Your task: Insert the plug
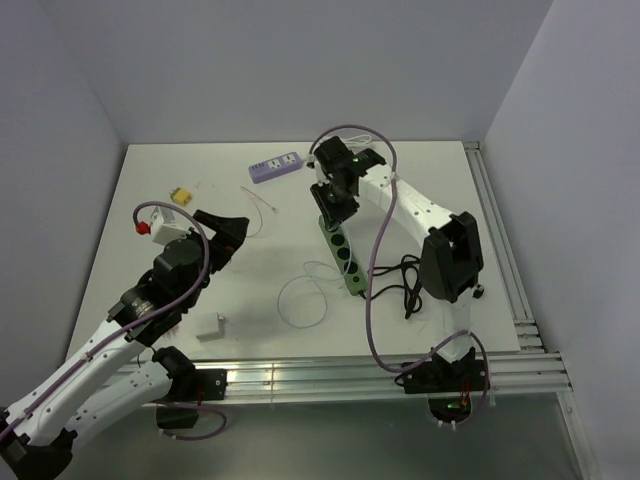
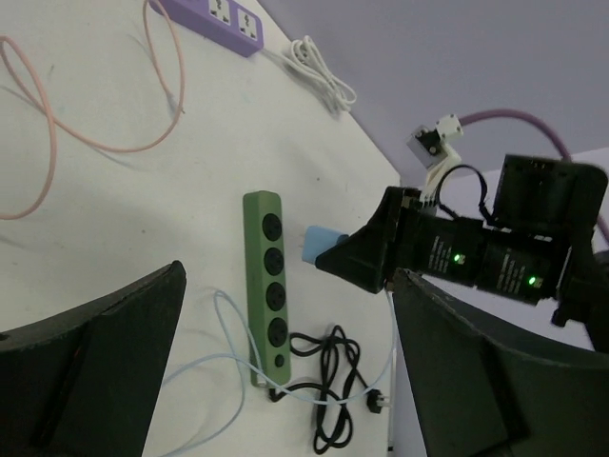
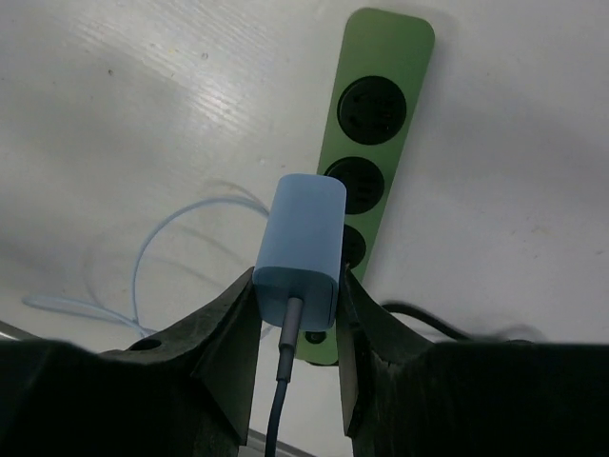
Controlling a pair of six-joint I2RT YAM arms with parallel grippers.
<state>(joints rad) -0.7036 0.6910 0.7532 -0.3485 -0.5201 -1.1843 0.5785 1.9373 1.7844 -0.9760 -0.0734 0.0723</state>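
Plug (image 3: 301,249) prongs out of sight

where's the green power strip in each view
top external: the green power strip lies mid-table on a diagonal, its far end under the right hand.
left wrist: the strip stands upright at centre, between the two dark fingers.
right wrist: the strip runs from top right down behind the blue plug.
shared landmark: the black cord coiled at the strip's near end.

Plug (image 3: 301,249) just above the power strip (image 1: 343,255), cable (image 3: 138,267) lying to its left, cord (image 1: 408,292) to its right, second strip (image 1: 277,165) behind.
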